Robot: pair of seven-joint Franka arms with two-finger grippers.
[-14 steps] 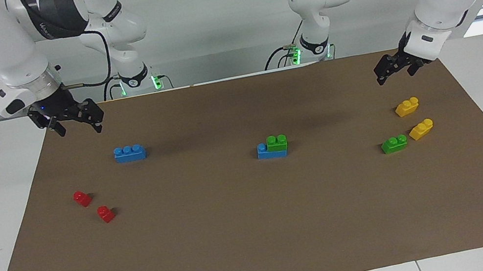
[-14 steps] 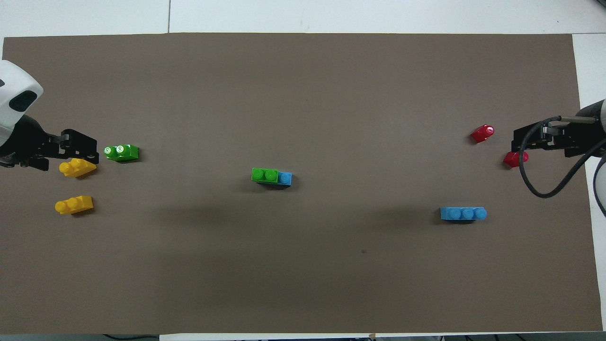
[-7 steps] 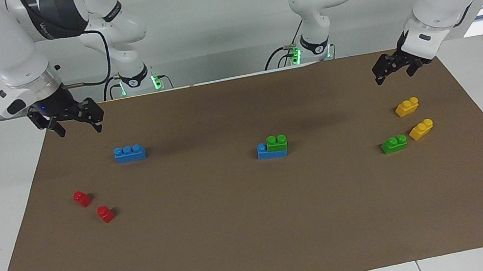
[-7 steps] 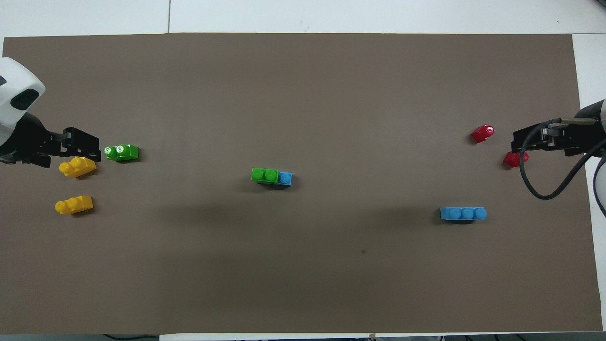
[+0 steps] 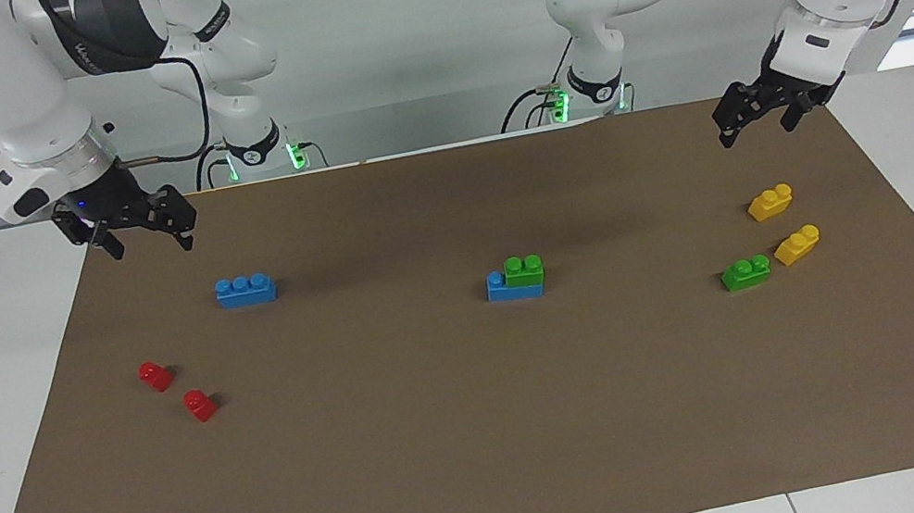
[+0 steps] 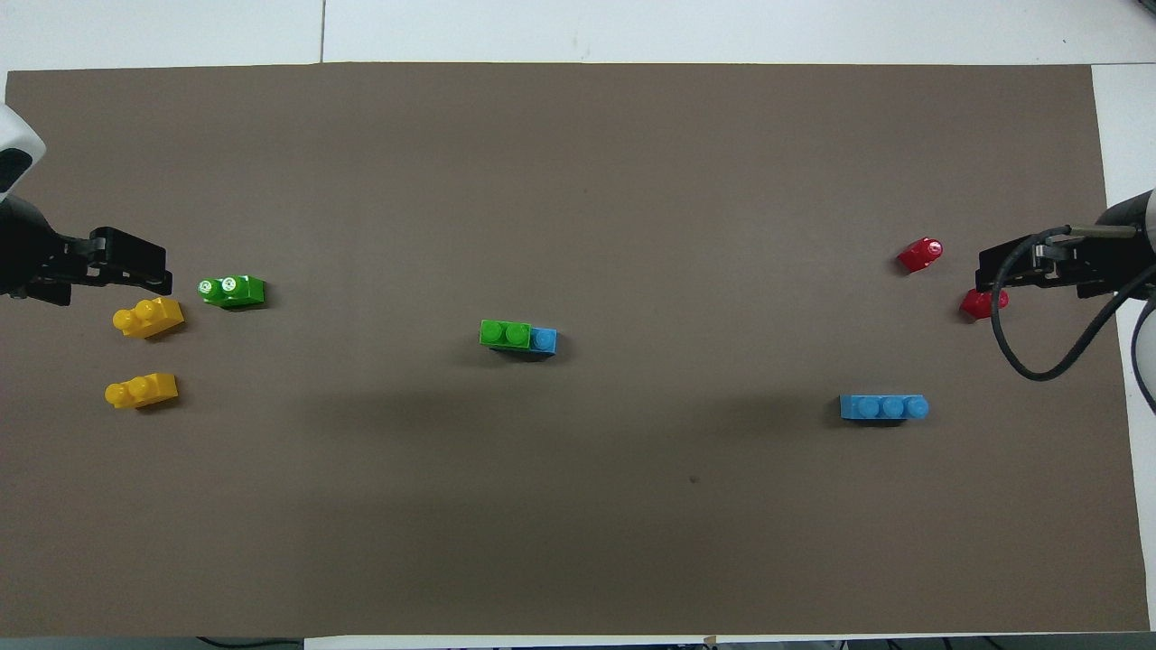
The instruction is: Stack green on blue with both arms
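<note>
My left gripper [image 5: 756,122] hangs in the air over the brown mat [image 5: 489,439] at my left arm's end, fingers spread, holding nothing. Below it on the mat: two yellow bricks [image 5: 770,202] [image 5: 797,244] and a loose green brick [image 5: 746,272]. My right gripper [image 5: 145,237] is up over the mat's other end, also spread and empty; a lone blue brick [image 5: 246,290] lies just under and inward of it, two red bricks [image 5: 155,375] [image 5: 200,404] lie lower down. Mid-mat, well apart from both grippers, a green brick [image 5: 523,270] sits on a blue brick [image 5: 514,286], one blue stud left uncovered.
</note>
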